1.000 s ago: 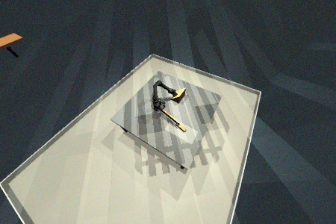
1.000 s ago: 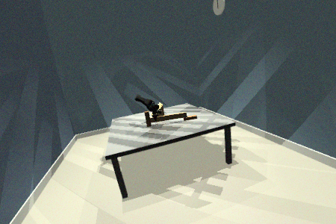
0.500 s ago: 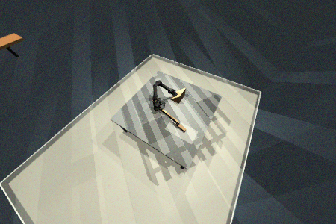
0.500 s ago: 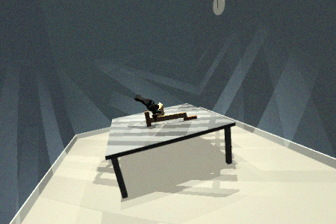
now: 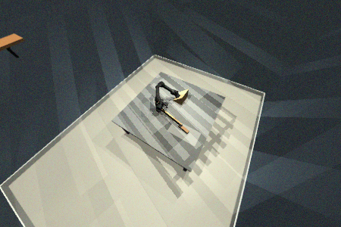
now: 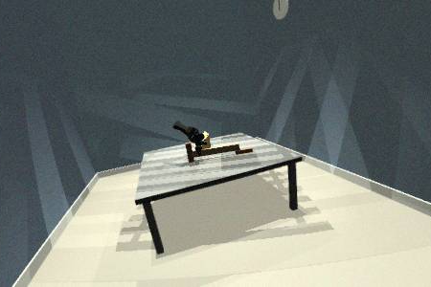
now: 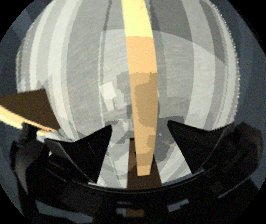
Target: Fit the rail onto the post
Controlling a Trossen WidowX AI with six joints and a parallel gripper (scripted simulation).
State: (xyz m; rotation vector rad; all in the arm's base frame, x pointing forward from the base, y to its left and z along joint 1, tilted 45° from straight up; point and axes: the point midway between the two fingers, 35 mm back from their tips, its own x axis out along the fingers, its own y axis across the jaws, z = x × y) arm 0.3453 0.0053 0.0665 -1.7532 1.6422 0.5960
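Judging by its look, the rail (image 5: 172,116) (image 6: 220,150) (image 7: 143,95) is stiff and light; I would grip its sides near the post (image 6: 190,152), with the pincer (image 5: 161,109) (image 6: 199,152) (image 7: 140,125) now wide apart.

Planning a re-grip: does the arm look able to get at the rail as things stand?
Likely yes: the open tool has its fingers either side of the rail near its end, and nothing shows between them and it.
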